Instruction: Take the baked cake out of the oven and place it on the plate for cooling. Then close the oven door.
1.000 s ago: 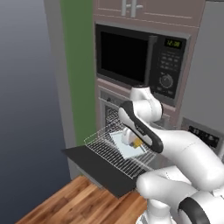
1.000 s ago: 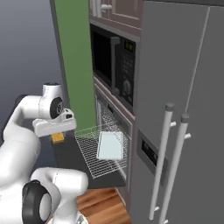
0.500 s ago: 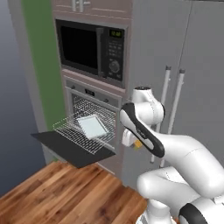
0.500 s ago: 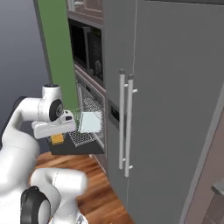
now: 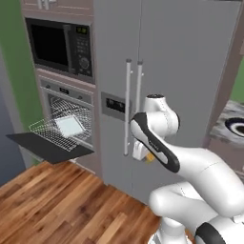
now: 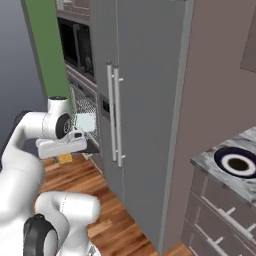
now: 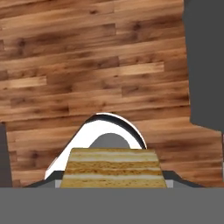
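Observation:
The baked cake [image 5: 149,157], a layered yellow-orange block, hangs under my gripper [image 5: 145,154], which is shut on it in front of the fridge. In the right base view the cake [image 6: 65,158] shows just below the gripper [image 6: 63,152]. In the hand view the cake [image 7: 112,173] sits close at the bottom, above the wood floor. The oven [image 5: 66,102] stands at the left. Its door [image 5: 47,146] lies open and flat, and a wire rack carrying a pale tray [image 5: 69,126] is pulled out. The plate [image 6: 237,163], dark-rimmed with a white ring, rests on the counter at the right; its edge [image 5: 237,125] also shows in the left base view.
A tall grey fridge [image 5: 147,66] with two vertical handles stands between oven and counter. A black microwave [image 5: 57,44] sits above the oven. The grey stone counter [image 6: 210,161] with drawers is at the right. Wood floor [image 7: 96,65] lies below the hand.
The whole picture has shifted: the base has driven right, so the oven now lies at the left and the plate has come into view. The cake stays in the gripper.

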Available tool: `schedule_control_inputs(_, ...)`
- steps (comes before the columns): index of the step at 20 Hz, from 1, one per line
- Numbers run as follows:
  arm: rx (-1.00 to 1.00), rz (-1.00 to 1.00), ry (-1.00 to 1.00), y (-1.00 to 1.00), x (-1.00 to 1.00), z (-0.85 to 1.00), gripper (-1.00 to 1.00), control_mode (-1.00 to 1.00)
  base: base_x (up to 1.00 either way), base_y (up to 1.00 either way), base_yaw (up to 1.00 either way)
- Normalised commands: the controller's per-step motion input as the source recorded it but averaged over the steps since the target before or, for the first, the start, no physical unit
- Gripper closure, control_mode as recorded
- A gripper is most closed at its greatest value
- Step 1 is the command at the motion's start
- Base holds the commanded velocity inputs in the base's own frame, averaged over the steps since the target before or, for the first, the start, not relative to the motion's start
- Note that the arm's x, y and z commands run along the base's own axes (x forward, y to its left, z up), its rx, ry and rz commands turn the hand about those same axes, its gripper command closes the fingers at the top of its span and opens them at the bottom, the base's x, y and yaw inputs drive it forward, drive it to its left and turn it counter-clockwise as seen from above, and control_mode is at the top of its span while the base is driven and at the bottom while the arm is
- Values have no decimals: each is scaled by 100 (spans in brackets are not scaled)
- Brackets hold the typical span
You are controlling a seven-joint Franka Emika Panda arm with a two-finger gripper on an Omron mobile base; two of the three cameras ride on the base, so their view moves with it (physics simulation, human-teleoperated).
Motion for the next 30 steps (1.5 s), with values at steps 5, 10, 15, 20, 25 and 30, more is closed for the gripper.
schedule_control_inputs(5, 0, 0, 0, 0, 0, 0, 100, 100, 19, -97, -23)
schedule_control_inputs(10, 0, 0, 0, 0, 0, 0, 100, 100, 24, -100, -28)
schedule_control_inputs(15, 0, 0, 0, 0, 0, 0, 100, 100, 0, -100, -31)
schedule_control_inputs(20, 0, 0, 0, 0, 0, 0, 100, 100, 8, -68, -44)
schedule_control_inputs(25, 0, -9, 0, 0, 9, 0, 100, -100, 28, -7, -39)
schedule_control_inputs(30, 0, -36, 0, 1, 73, -1, 100, -100, 0, 0, 0)
